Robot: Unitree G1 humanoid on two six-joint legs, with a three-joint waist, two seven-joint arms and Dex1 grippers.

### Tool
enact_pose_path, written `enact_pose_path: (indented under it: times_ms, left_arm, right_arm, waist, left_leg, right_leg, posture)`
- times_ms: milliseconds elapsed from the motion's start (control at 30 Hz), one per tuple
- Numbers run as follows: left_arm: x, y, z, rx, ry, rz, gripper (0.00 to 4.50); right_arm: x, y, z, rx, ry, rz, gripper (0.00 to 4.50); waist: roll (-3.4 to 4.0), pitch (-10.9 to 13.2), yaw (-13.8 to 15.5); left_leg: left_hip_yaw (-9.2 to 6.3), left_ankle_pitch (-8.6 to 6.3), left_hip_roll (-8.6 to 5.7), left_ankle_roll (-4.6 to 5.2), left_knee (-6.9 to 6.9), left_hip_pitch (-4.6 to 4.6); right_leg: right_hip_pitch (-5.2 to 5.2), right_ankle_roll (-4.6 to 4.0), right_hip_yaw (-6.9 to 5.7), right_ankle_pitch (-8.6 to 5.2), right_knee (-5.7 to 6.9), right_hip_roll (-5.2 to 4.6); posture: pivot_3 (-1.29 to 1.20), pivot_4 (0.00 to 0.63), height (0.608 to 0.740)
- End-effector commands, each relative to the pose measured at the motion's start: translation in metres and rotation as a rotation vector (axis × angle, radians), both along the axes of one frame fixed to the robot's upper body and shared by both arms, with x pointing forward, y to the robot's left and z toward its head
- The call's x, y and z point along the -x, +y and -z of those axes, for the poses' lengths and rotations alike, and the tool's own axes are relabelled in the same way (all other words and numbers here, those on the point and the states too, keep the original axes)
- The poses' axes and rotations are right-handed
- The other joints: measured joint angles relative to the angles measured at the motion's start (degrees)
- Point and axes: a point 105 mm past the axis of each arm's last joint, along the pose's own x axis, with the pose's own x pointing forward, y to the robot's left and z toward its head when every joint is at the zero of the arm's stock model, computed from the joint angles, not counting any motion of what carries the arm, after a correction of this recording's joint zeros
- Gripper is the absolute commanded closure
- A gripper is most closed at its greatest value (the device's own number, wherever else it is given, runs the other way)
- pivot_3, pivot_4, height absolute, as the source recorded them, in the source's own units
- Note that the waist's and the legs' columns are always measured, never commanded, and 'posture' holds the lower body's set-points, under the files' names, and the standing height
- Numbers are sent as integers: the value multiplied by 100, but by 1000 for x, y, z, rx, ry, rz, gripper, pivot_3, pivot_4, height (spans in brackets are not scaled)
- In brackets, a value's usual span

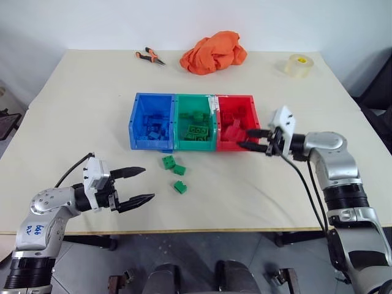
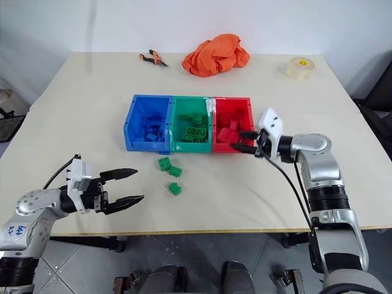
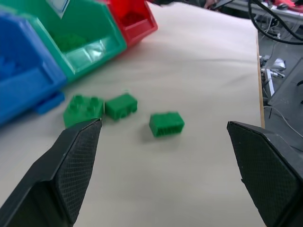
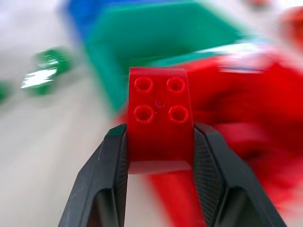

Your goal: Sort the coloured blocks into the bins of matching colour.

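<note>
Three joined bins stand in a row mid-table: the blue bin (image 1: 136, 116), the green bin (image 1: 195, 146) and the red bin (image 1: 236, 98), each with several blocks of its own colour inside. My right gripper (image 1: 248, 139) is shut on a red studded block (image 4: 160, 118) and hangs level over the red bin's front right corner. Three green blocks (image 1: 168, 161) (image 1: 179, 169) (image 1: 180, 187) lie on the table just in front of the green bin. My left gripper (image 1: 148, 183) stands open to their left, a short way off, with nothing between its fingers (image 3: 78, 156).
At the table's far edge lie an orange cloth (image 1: 212, 52), a pair of pliers (image 1: 150, 57) and a tape roll (image 1: 299, 65). The table's front edge (image 1: 202, 231) runs just below my left gripper.
</note>
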Motion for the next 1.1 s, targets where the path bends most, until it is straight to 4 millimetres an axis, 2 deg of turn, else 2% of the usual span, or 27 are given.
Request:
enact_pose_path:
  times_ms: [33, 133, 333, 433, 567, 633, 733, 800, 867, 1033, 1100]
  left_arm:
    - [-5, -4, -7, -2, -42, 25, 0]
    - [-12, -10, -11, 1, -57, 47, 0]
    - [-16, -11, -10, 3, -65, 56, 0]
    - [-15, -10, -10, 6, -68, 55, 0]
    - [-14, -9, -7, 11, -62, 46, 0]
    - [-14, -9, -7, 15, -60, 43, 0]
    - [-13, -7, -7, 18, -61, 36, 0]
    - [-12, -3, -7, 12, -59, 26, 0]
    - [-11, 4, -6, -1, -53, 12, 0]
    - [-10, 16, -3, -18, -42, -7, 0]
    - [-9, 18, -2, -22, -39, -10, 0]
  right_arm:
    - [-18, -9, -18, -2, -76, 96, 3042]
    - [-33, -1, -25, -1, -91, 127, 2034]
    - [-37, 3, -28, 34, -125, 109, 31]
    - [-30, 2, -30, 41, -134, 71, 31]
    - [-11, 5, -27, 42, -127, -12, 31]
    - [4, 8, -22, 41, -113, -73, 31]
    - [37, 4, -1, 59, -33, -173, 31]
    - [57, -5, 12, 90, 15, -207, 31]
    - [75, -23, 25, 130, 78, -198, 31]
    - [107, -56, 46, 212, 188, -142, 31]
    - [114, -60, 49, 209, 202, -121, 31]
  waist:
    - [0, 0, 2]
    - [1, 1, -3]
    - [0, 1, 18]
    - [1, 1, 13]
    - [0, 1, 14]
    - [0, 1, 19]
    - [-1, 0, 48]
    - [-1, 0, 95]
    - [-1, 0, 156]
    - [-1, 0, 168]
    - [-2, 0, 172]
  left_leg:
    - [3, 0, 0, 0, -1, 0]
    - [11, 1, -3, 1, 3, -3]
    - [-2, 1, -4, 2, 2, -5]
    - [-4, 2, -9, 5, 7, -10]
    - [-10, 1, -6, 4, 7, -8]
    - [-9, 1, -6, 5, 7, -8]
    - [-12, 1, -6, 5, 7, -9]
    - [-24, 0, -7, 7, 9, -10]
    - [-11, -1, -11, 9, 9, -10]
    - [4, -2, -8, 11, 12, -6]
    - [4, -2, -5, 11, 11, -5]
  right_leg:
    - [-2, 0, -5, 0, 1, 4]
    - [-4, 0, -10, 0, 1, 7]
    - [-5, 0, -11, 0, 10, 6]
    - [-4, 0, -13, 0, 9, 2]
    - [-2, 1, -10, 0, 14, 2]
    - [-2, 1, -9, 0, 13, 2]
    - [0, 1, -10, 0, 12, 1]
    - [7, 1, -6, 0, 11, -1]
    - [8, 1, -9, 0, -4, -2]
    - [13, 1, -20, 0, -20, -2]
    - [16, 1, -20, 0, -26, -3]
  posture:
    - [0, 150, 740]
    - [0, 150, 740]
    - [0, 150, 740]
    - [0, 150, 740]
    - [0, 150, 740]
    - [0, 150, 740]
    - [0, 150, 740]
    - [0, 150, 740]
    - [0, 150, 740]
    - [0, 150, 740]
    - [0, 150, 740]
